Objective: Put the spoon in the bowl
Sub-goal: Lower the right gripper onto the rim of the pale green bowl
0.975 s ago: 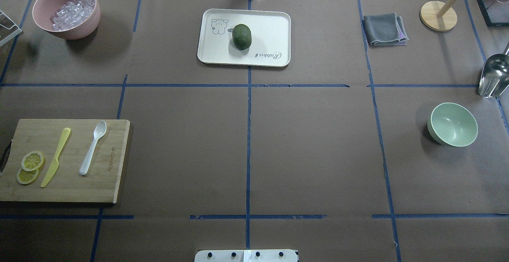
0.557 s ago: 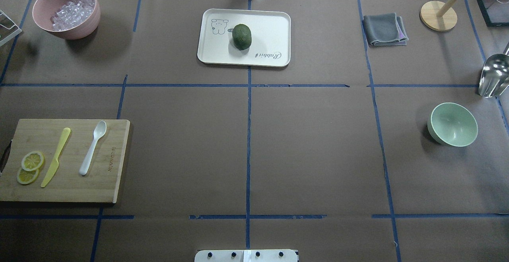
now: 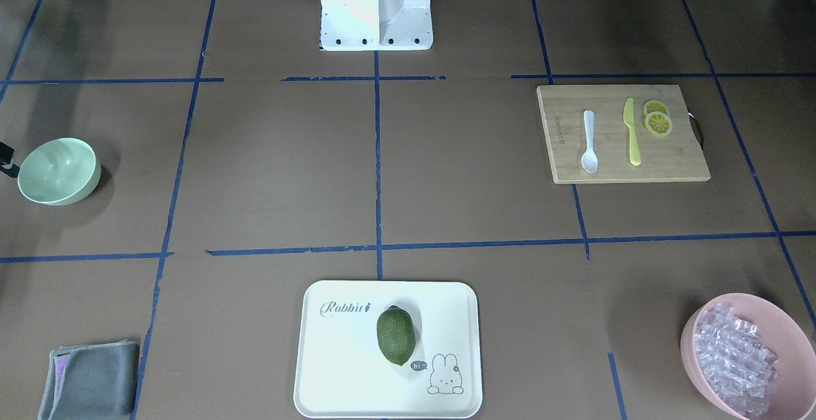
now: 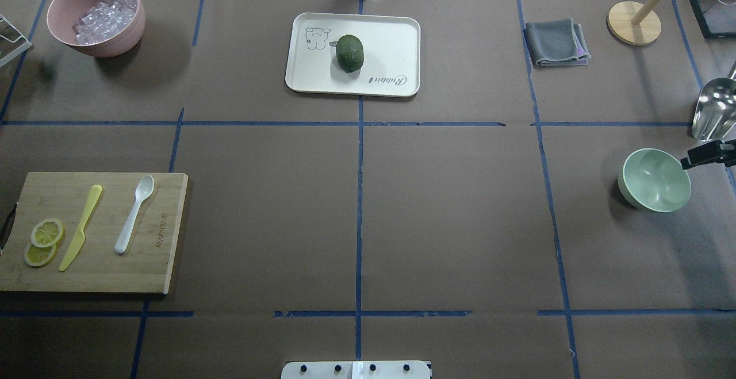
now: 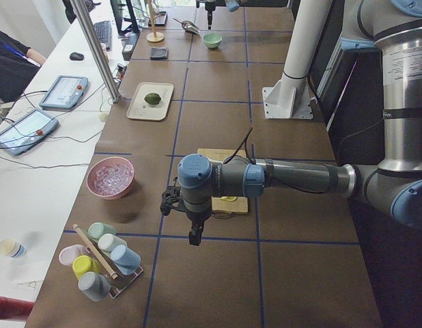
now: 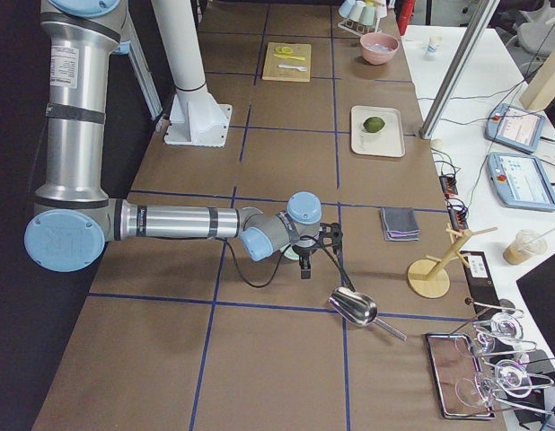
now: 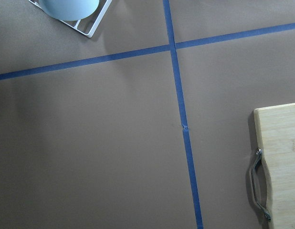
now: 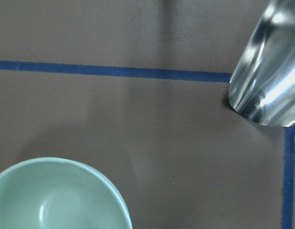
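Note:
The white spoon [image 4: 133, 213] lies on the wooden cutting board [image 4: 161, 264] at the table's left, scoop pointing away from the robot; it also shows in the front-facing view [image 3: 588, 141]. The mint-green bowl [image 4: 654, 179] stands empty at the far right. A black part of my right gripper [image 4: 708, 154] pokes in from the right edge, just beside the bowl's rim; I cannot tell whether it is open or shut. My left gripper [image 5: 192, 236] hangs over the table left of the board, seen only from the side. The right wrist view shows the bowl [image 8: 57, 200] below.
A yellow-green knife [image 4: 80, 226] and lemon slices [image 4: 43, 241] share the board. A pink bowl of ice [image 4: 95, 16] stands back left, a tray [image 4: 397, 34] with a green fruit at back centre, a grey cloth [image 4: 556, 42] and a metal scoop [image 4: 713, 108] at the right.
A black part of the right gripper has come into the overhead view at the right edge, next to the bowl. Spoon, bowl and everything else have not moved.

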Available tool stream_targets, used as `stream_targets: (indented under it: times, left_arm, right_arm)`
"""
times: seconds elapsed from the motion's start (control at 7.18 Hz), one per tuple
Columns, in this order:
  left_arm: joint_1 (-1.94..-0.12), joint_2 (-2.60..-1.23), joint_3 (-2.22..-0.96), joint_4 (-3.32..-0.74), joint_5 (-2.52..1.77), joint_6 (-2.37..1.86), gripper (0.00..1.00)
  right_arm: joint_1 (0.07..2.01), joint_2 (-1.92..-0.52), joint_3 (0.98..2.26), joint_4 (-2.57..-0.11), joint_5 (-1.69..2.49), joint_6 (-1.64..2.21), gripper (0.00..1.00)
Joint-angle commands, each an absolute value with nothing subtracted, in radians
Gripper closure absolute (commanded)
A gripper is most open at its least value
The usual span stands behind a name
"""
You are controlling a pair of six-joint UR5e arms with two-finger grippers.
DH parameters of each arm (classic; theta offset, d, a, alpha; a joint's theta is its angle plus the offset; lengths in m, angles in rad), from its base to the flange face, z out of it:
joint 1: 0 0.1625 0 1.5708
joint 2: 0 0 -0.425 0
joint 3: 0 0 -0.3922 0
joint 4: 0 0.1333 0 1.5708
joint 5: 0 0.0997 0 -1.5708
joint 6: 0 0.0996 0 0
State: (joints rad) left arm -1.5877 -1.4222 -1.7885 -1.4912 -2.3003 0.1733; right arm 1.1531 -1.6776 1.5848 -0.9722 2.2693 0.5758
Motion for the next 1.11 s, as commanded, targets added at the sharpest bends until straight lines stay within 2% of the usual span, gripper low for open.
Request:
stream_targets:
  times: [0.0,0.14,0.28,0.42,0.7,0.98]
  left_arm:
    - [-1.588,-1.42,-1.787,-1.491,-2.301,0.173,0.0]
    - [-1.588,-1.42,-1.787,-1.491,-2.301,0.173,0.0]
    - [-1.588,-1.422,-1.786,-1.491,-2.301,0.173,0.0]
    - [-1.586,-1.42,-1.786,-1.491,-2.306,0.173,0.0]
    - [-1.586,-1.42,-1.787,-1.491,-2.306,0.173,0.0]
    - [-1.586,-1.419,-1.79,-1.491,-2.307,0.173,0.0]
  right_arm:
    - [1.092,-1.681,1.568,-0.91,2.261,0.63,0.24]
    - [1.091,-1.689,1.572,-0.908,2.264,0.621,0.77]
    - [1.091,-1.701,1.578,-0.908,2.264,0.618,0.9]
    - [1.094,-1.703,1.588,-0.908,2.263,0.618,0.99]
    - [1.095,-1.721,1.632,-0.913,2.273,0.626,1.0]
    - [1.091,-1.671,1.73,-1.009,2.273,0.725,1.0]
